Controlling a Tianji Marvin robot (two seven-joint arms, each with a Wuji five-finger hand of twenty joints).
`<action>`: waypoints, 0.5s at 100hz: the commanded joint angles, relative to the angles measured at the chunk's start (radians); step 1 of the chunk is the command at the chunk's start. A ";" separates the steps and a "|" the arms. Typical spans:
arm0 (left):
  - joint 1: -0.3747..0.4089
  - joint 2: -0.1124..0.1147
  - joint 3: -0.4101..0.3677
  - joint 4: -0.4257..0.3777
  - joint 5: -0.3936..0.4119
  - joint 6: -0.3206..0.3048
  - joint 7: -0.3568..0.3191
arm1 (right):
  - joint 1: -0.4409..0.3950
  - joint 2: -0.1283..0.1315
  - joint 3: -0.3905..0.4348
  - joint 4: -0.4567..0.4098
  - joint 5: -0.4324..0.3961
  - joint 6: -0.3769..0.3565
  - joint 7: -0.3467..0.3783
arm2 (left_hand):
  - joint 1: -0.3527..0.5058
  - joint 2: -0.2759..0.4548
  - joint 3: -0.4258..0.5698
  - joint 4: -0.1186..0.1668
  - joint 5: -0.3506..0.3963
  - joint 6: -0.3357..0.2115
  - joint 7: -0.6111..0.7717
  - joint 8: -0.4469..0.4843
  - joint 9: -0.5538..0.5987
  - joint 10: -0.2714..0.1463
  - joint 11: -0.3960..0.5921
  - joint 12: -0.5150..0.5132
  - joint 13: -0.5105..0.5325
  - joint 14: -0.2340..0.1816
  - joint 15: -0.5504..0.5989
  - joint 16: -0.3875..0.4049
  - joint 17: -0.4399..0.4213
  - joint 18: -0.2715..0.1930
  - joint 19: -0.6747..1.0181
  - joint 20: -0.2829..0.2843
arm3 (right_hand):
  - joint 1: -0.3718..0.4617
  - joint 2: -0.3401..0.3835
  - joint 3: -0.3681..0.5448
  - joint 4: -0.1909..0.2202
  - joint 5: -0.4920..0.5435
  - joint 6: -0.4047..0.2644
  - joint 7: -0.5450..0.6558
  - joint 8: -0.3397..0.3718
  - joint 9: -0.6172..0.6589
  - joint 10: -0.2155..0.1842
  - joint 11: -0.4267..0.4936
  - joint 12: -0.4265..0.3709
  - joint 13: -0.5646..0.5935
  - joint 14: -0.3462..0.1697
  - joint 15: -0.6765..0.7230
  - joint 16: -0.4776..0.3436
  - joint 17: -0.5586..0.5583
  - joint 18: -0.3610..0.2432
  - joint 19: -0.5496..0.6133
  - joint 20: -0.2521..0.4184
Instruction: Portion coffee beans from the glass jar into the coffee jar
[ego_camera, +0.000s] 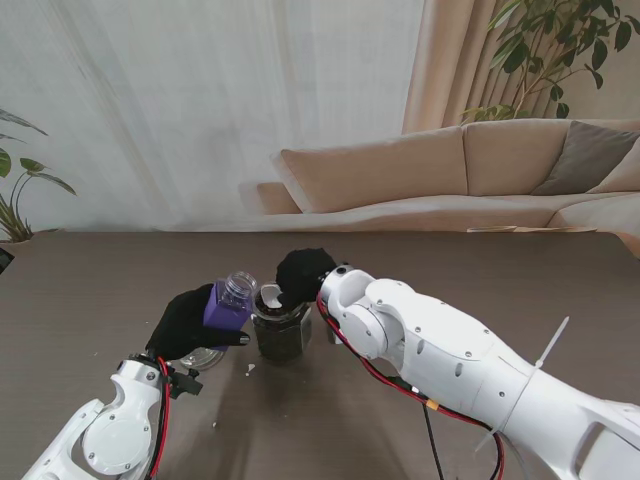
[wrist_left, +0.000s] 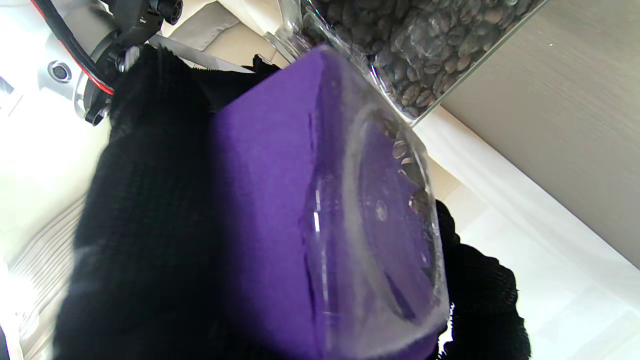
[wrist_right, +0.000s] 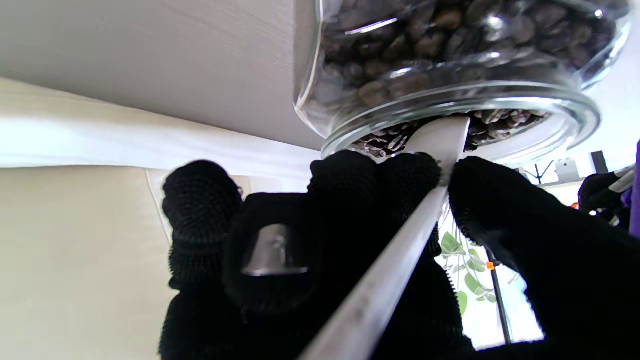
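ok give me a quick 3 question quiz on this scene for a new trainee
1. True or false: the left hand holds the purple-wrapped coffee jar tilted, beside the glass jar.
2. Which does the right hand hold? A) a lid B) a white spoon C) nothing
3. Fill in: the spoon's end is in the glass jar's open ____.

Key: 1 true; 2 B; 3 mouth
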 joint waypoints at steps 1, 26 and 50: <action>0.002 -0.002 0.000 -0.006 -0.004 0.003 -0.018 | -0.004 -0.003 0.002 -0.009 -0.004 -0.002 0.022 | 0.378 0.574 0.388 0.037 0.078 -0.126 0.144 0.062 0.073 -0.032 0.107 0.044 0.054 0.050 0.150 0.037 -0.048 -0.065 -0.012 0.015 | 0.002 -0.002 0.014 0.002 -0.014 -0.022 0.036 0.004 -0.005 0.020 0.011 0.000 0.027 -0.087 0.006 -0.003 0.080 -0.012 0.006 -0.003; -0.001 -0.001 0.000 -0.004 -0.004 0.002 -0.025 | -0.011 -0.002 0.005 0.004 -0.001 -0.060 0.005 | 0.378 0.574 0.388 0.037 0.077 -0.125 0.143 0.061 0.072 -0.030 0.106 0.044 0.054 0.051 0.150 0.037 -0.049 -0.066 -0.013 0.015 | 0.000 0.000 0.013 0.001 -0.014 -0.025 0.037 0.003 -0.006 0.018 0.011 0.000 0.027 -0.088 0.005 -0.004 0.080 -0.012 0.007 -0.003; -0.002 -0.001 0.000 -0.003 -0.004 0.003 -0.025 | -0.012 -0.001 -0.003 0.000 0.002 -0.083 0.009 | 0.378 0.574 0.388 0.037 0.077 -0.125 0.143 0.061 0.073 -0.029 0.106 0.044 0.053 0.054 0.149 0.037 -0.049 -0.064 -0.013 0.015 | 0.000 0.000 0.013 0.000 -0.014 -0.026 0.037 0.003 -0.007 0.016 0.011 0.000 0.027 -0.090 0.003 -0.004 0.079 -0.014 0.006 -0.003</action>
